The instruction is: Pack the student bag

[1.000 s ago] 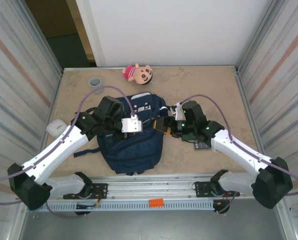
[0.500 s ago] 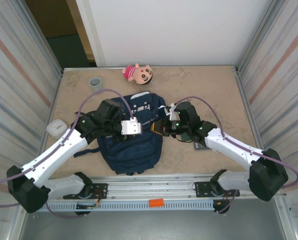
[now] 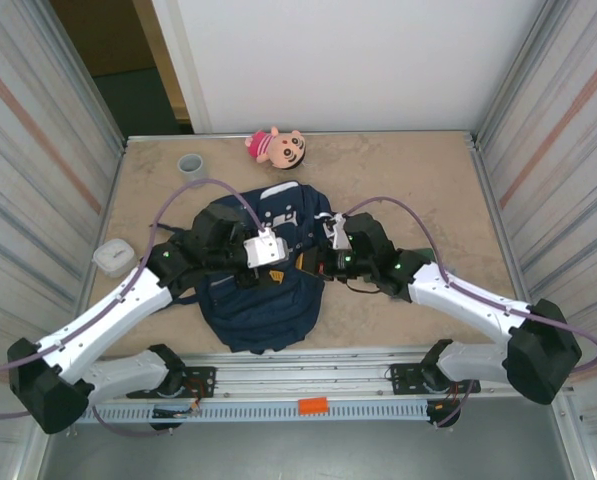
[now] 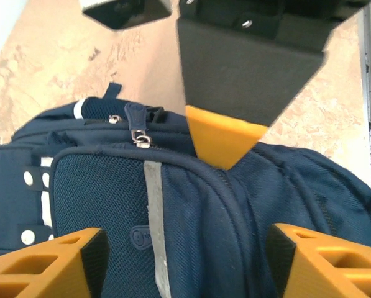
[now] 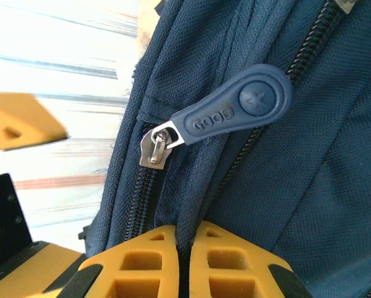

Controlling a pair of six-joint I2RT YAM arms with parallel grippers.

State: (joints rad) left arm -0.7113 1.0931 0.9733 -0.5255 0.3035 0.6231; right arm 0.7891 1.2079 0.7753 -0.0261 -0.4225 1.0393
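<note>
Beside the zipper pull (image 5: 235, 115), the right gripper (image 5: 184, 261) pinches the student bag (image 5: 309, 161); opening it needs the wide-open left gripper (image 4: 185, 261) there.

Navy-blue student bag (image 3: 263, 300), crossed by a pale grey-white stripe (image 4: 153, 217) and marked with a white patch (image 3: 281, 213), on a beige, marbled table (image 3: 428, 180). Its zipper pull (image 5: 235, 115) is matching navy, the slider (image 5: 154, 149) silver. The right gripper (image 5: 184, 239) has orange-yellow fingers (image 5: 141, 257). A doll (image 3: 275, 146) wears pink beside a grey cup (image 3: 190, 163).
</note>
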